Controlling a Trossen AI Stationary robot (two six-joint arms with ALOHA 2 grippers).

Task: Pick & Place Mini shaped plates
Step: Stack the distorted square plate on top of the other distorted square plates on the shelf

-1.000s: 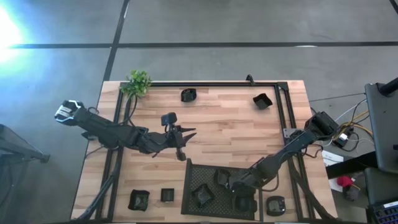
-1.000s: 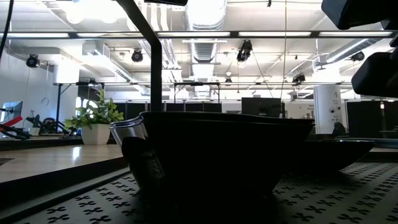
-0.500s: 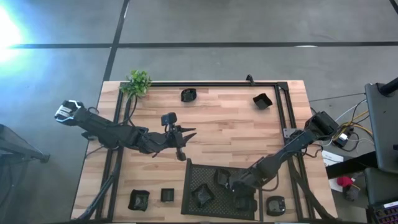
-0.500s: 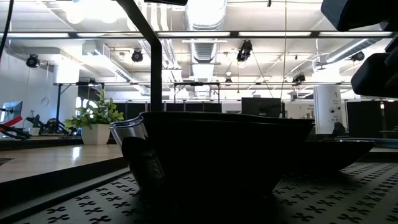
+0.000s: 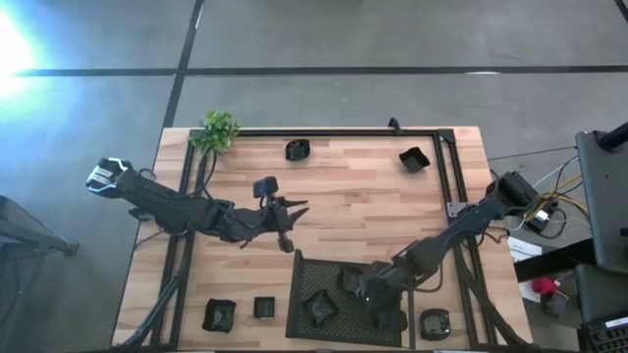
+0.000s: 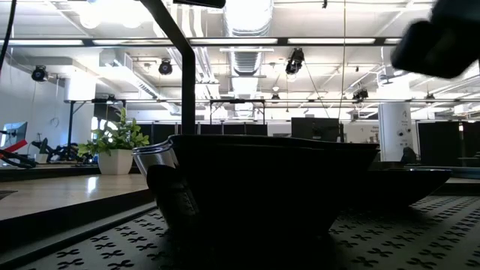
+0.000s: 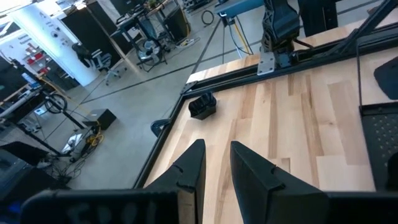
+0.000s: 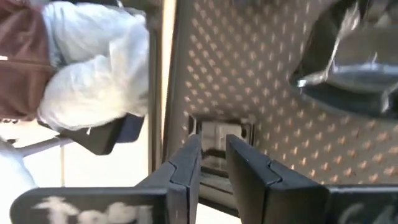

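The right gripper (image 5: 365, 290), fingers slightly parted and seemingly empty, is held over the mesh tray (image 5: 302, 267) containing several mini shaped plates (image 5: 320, 308). The left gripper (image 5: 297, 207), likewise parted, is held mid-table.

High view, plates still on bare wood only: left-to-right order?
Front-left angular plate → small square plate → far-edge round plate → far-right square plate → front-right plate beside the mesh tray.
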